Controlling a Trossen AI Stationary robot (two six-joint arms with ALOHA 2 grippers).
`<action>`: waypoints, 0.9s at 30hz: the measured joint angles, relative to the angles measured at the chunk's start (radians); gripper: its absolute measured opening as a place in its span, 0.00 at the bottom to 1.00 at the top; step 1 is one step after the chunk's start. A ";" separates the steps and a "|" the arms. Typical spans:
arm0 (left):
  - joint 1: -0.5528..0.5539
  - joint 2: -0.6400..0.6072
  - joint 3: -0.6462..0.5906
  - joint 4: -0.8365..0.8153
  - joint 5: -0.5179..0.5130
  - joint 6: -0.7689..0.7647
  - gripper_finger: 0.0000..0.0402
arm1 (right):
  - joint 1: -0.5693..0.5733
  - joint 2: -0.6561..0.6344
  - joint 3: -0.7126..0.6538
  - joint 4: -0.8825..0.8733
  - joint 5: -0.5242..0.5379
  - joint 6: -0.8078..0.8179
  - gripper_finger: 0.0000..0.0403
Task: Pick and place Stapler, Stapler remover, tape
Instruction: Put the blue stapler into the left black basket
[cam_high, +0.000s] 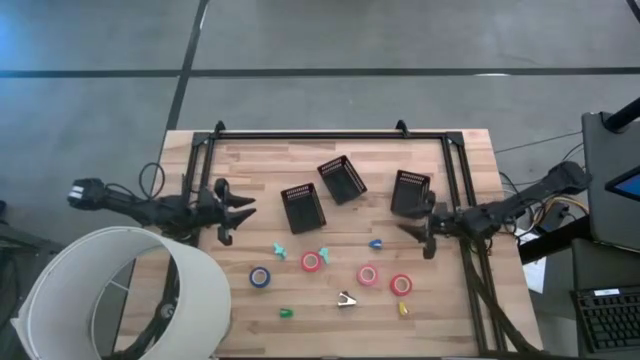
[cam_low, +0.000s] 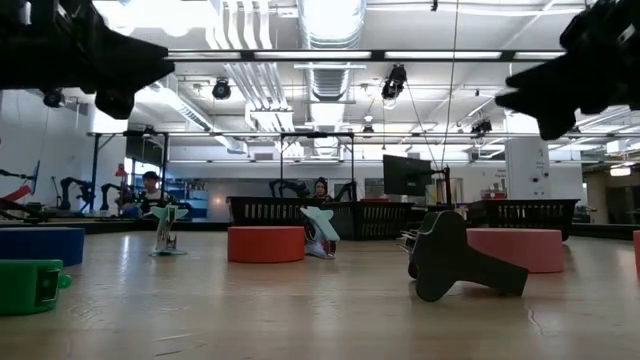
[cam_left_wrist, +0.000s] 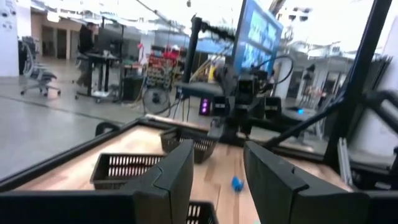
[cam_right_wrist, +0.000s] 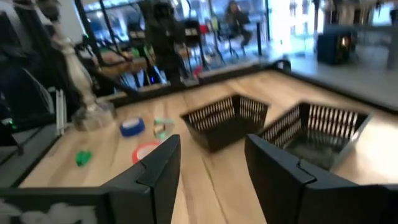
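**Both hands empty above the desk; sorting not yet visibly begun**

Left to right across the high view. The left hand (cam_high: 243, 212) is hovering over the left part of the desk (cam_high: 470, 150), its fingers standing apart and gripping nothing; its own wrist view is showing clear space between them. Just beside it, toward the middle, three black mesh bins are sitting in a row: the left bin (cam_high: 303, 208), the middle bin (cam_high: 342, 180) and the right bin (cam_high: 410, 192). As far as the overhead view shows, all three are lying empty.

Nearer the front edge, the tape is lying loose on the wood: a blue roll (cam_high: 260, 277), a red roll (cam_high: 312, 262), a pink roll (cam_high: 367, 275) and a second red roll (cam_high: 401, 284). Among them, two teal pieces (cam_high: 280, 250), a small green piece (cam_high: 286, 313), a dark and pale clamp-like item (cam_high: 346, 299), a small blue piece (cam_high: 376, 243) and a yellow piece (cam_high: 403, 309) are resting apart from one another. Which of these is the stapler or the remover cannot be told.

The right hand (cam_high: 418, 230) is hanging beside the right bin, fingers spread and holding nothing.

Judged from this layout, every roll is waiting outside the bins, so the whole task appears to be remaining.
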 joint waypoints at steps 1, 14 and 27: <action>0.000 0.012 0.000 0.001 -0.005 0.002 0.36 | 0.000 0.043 0.000 0.019 -0.001 0.020 0.44; 0.000 0.042 0.000 0.035 -0.038 -0.008 0.36 | 0.001 0.590 0.187 0.081 -0.078 0.003 0.44; 0.000 0.042 0.000 0.036 -0.038 -0.008 0.36 | -0.010 0.950 0.465 -0.360 -0.111 0.128 0.44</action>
